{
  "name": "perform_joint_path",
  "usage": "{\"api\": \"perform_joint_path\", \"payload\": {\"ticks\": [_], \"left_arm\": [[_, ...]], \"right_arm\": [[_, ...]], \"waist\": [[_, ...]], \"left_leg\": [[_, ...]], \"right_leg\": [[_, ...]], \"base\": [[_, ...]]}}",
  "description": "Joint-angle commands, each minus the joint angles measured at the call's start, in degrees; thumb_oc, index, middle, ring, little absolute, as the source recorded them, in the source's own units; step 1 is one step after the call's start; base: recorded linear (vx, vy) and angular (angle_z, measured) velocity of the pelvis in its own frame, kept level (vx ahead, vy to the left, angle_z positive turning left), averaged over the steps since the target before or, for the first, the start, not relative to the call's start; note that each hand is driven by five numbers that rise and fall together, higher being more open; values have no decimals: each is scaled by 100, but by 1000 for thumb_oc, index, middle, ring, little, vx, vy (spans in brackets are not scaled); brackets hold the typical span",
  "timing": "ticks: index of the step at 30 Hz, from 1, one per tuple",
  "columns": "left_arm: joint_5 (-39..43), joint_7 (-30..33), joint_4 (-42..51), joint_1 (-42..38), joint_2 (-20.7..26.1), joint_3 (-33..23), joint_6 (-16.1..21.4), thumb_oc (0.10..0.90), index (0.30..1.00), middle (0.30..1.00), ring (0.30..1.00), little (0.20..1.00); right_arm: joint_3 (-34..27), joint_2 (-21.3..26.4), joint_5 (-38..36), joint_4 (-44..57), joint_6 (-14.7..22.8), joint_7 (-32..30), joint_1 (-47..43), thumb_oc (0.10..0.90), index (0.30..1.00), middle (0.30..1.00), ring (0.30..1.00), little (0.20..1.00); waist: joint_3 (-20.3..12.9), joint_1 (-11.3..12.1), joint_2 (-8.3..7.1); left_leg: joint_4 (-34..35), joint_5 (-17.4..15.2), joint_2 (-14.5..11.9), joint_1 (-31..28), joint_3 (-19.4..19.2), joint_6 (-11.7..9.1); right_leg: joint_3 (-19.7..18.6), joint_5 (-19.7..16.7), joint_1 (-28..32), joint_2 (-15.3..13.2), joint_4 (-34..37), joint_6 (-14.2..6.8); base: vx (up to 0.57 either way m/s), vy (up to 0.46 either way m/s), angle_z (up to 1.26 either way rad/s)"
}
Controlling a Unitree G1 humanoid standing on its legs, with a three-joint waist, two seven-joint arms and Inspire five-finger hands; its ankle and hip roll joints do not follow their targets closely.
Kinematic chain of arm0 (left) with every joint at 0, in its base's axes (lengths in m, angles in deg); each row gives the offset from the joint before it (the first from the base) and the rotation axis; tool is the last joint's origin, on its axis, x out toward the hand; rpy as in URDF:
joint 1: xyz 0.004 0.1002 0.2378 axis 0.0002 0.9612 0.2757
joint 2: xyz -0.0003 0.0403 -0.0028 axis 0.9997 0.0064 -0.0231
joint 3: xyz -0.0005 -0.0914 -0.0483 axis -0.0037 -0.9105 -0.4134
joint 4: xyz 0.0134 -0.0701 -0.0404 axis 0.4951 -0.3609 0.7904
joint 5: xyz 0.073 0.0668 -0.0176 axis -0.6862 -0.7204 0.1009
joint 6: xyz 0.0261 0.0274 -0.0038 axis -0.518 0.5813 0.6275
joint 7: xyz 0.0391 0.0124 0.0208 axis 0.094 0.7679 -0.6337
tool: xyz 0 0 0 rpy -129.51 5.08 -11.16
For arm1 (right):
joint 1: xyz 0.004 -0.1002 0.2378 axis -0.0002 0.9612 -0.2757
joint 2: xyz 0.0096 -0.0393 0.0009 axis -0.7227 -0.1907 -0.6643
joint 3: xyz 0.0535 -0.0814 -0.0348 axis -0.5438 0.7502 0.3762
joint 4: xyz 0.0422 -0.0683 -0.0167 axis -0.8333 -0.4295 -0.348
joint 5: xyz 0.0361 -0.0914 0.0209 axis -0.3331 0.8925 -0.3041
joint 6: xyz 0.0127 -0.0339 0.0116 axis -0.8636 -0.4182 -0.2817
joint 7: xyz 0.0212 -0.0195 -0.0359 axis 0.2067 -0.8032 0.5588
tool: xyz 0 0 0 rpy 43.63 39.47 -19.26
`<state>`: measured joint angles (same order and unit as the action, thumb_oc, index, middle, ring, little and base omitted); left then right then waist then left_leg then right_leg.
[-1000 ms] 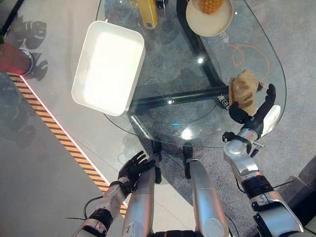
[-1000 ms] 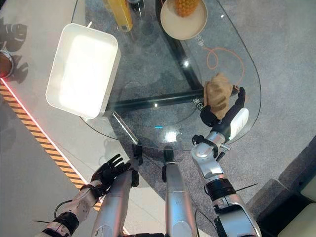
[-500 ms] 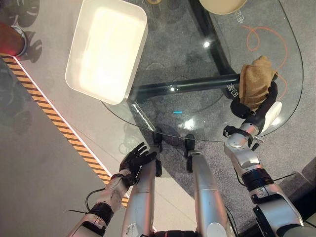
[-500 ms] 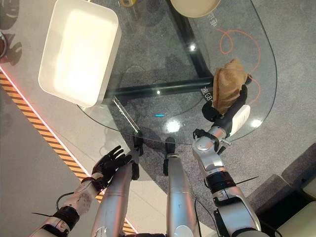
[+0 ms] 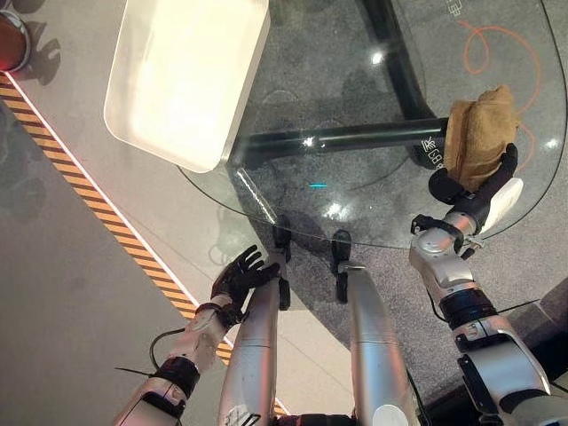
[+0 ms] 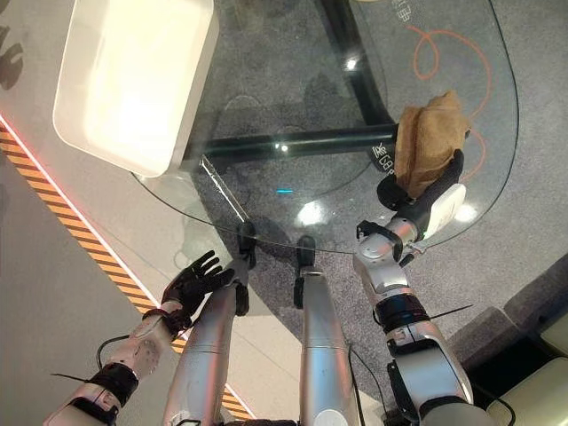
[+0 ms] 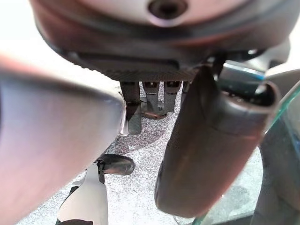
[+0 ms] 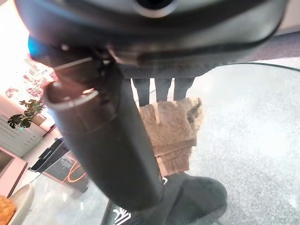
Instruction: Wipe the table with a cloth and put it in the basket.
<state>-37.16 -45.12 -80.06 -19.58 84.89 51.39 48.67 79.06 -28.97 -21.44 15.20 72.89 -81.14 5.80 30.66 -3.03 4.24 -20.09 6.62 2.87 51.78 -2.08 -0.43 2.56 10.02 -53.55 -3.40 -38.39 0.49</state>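
1. The left robot hand (image 5: 241,277) hangs idle at 7 o'clock, fingers spread, below the tabletop's edge.
2. The white, smooth, rectangular basket (image 5: 182,80) sits at 11 o'clock on the round glass tabletop (image 5: 337,98).
3. The crumpled brown cloth (image 5: 479,133) lies at 3 o'clock; the right robot hand (image 5: 475,191) is open around its near edge, not yet gripping. Grasping seems under way; next, sweep it leftward.

A tan-brown cloth (image 5: 480,131) lay at the frame's right on clear glass (image 5: 337,204). The basket (image 5: 182,75), upper left, was white. Orange-and-black stripes (image 5: 98,213) crossed the grey floor diagonally.
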Motion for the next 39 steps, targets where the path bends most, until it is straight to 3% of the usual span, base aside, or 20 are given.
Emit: {"api": "perform_joint_path", "payload": {"ticks": [1,6,8,9,10,25,39], "left_arm": [[141,-86,54,511,-634,769,-257,800,900,900,900,900],[138,-62,81,460,-618,789,-276,800,900,900,900,900],[148,-47,103,449,-604,799,-292,800,900,900,900,900],[155,-41,109,446,-602,802,-297,800,900,900,900,900],[165,-35,110,442,-604,805,-296,800,900,900,900,900],[164,-3,157,490,-648,781,-266,800,900,900,900,900],[216,15,260,575,-751,688,-214,800,900,900,900,900]], "right_arm": [[-194,354,-290,271,112,-360,222,800,900,900,900,900],[-180,337,-358,188,140,-323,135,800,900,900,900,900],[-170,338,-374,186,163,-274,117,564,698,698,698,664],[-162,329,-359,180,171,-267,104,289,462,462,462,389],[-150,327,-352,189,168,-261,80,100,300,300,300,200],[-134,221,-84,711,332,-240,181,100,300,300,300,200],[-59,218,480,1676,18,-8,109,100,300,300,300,200]], "waist": [[-86,31,39],[-86,54,41],[-86,63,40],[-86,67,41],[-86,73,36],[-86,79,-8],[-86,111,6]], "left_leg": [[-1290,-1201,268,245,-201,330],[-1333,-1210,276,348,-176,324],[-1368,-1213,278,408,-170,327],[-1372,-1214,280,422,-164,327],[-1374,-1211,287,433,-156,325],[-1429,-1228,302,532,-132,330],[-1397,-1222,317,610,-162,369]], "right_leg": [[69,-1042,-86,258,996,-116],[79,-1041,-183,261,948,-124],[85,-1047,-237,259,925,-126],[88,-1047,-255,262,914,-128],[93,-1049,-261,266,914,-127],[77,-1042,-360,285,838,-142],[8,-1077,-484,263,832,-192]], "base": [[0,0,0],[0,0,0],[0,0,0],[0,0,0],[0,0,0],[5,16,1],[11,57,0]]}}
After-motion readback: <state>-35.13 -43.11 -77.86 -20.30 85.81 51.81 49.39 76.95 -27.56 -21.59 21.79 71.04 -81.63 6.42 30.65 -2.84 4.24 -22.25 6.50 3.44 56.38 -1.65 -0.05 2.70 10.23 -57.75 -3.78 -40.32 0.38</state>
